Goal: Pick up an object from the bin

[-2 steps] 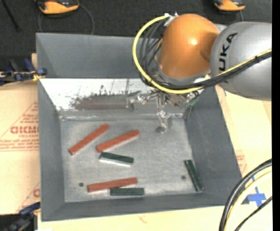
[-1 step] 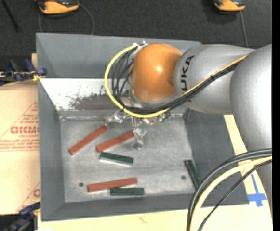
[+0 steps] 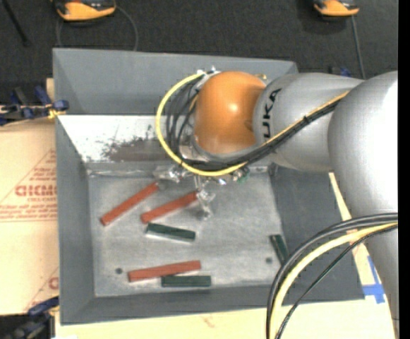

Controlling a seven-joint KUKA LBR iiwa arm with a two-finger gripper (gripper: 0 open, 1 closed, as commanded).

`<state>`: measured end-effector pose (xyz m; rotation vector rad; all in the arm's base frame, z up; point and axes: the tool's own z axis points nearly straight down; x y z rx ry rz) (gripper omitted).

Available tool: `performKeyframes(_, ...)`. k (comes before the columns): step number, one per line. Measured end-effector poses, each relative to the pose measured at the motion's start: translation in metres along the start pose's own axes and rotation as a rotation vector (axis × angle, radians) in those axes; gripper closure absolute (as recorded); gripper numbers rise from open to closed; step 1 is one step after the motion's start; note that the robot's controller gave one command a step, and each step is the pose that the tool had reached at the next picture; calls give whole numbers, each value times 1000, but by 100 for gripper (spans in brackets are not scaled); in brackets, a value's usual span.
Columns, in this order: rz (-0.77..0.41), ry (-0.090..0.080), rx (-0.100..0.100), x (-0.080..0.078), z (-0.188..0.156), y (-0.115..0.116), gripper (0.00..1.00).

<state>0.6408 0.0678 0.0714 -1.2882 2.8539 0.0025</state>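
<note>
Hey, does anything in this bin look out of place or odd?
One dark green stick lies alone at the right, by the bin's sloped side wall, apart from the other sticks. A dark scuffed smear marks the back wall's left part. Nothing looks spilled.

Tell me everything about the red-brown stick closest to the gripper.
The red-brown stick is a slim, straight, matte bar, perhaps wax or plastic. It lies flat on the bin floor near the middle, slanting up to the view's right, where its end reaches the gripper; contact there cannot be told. A second red-brown stick lies just left, a dark green stick just below.
</note>
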Motion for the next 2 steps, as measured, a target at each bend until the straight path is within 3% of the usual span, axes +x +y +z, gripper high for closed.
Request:
performKeyframes(1,1,0,1,0,-2,0,100)
performKeyframes(2,-280,2,3,-16,-150,67,100)
